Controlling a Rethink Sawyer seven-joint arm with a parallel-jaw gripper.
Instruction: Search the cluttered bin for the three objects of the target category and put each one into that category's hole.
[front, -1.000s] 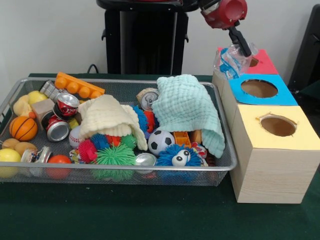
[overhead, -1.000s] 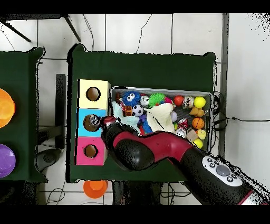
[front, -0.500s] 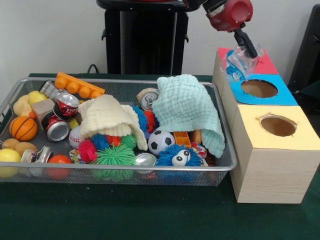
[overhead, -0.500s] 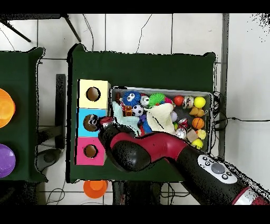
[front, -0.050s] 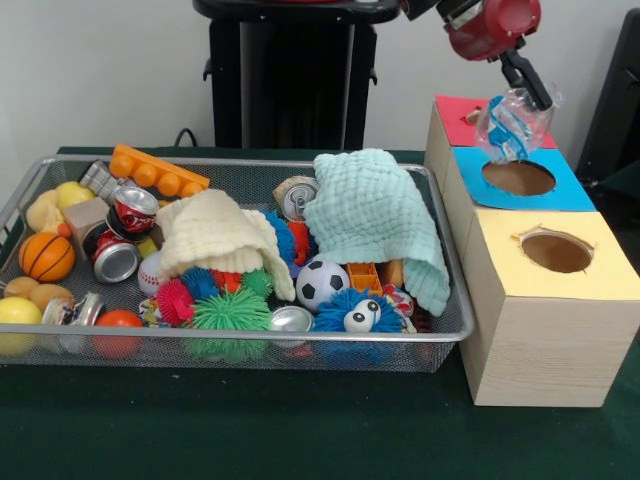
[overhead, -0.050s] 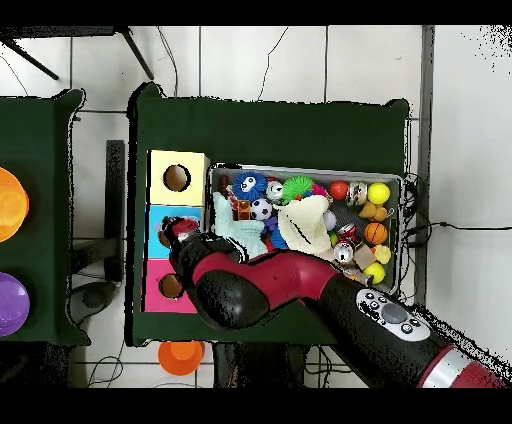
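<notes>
From the front, the gripper (front, -0.050s: 528, 88) is pinched shut on a crumpled plastic bottle (front, -0.050s: 508, 125), dangling it at about 11 o'clock of the blue box's hole (front, -0.050s: 518, 177), presumably lining up the drop. From overhead, the arm (overhead, -0.050s: 270, 295) covers most of the blue box (overhead, -0.050s: 160, 217), so the bottle's hidden; the bin (overhead, -0.050s: 403, 215) sits at 3 o'clock.

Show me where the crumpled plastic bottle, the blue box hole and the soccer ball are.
crumpled plastic bottle (front, -0.050s: 512, 124), front view, on its clear crinkled body below the gripper
blue box hole (front, -0.050s: 518, 178), front view, on the dark opening's middle
soccer ball (front, -0.050s: 322, 283), front view, on its white front face
</notes>
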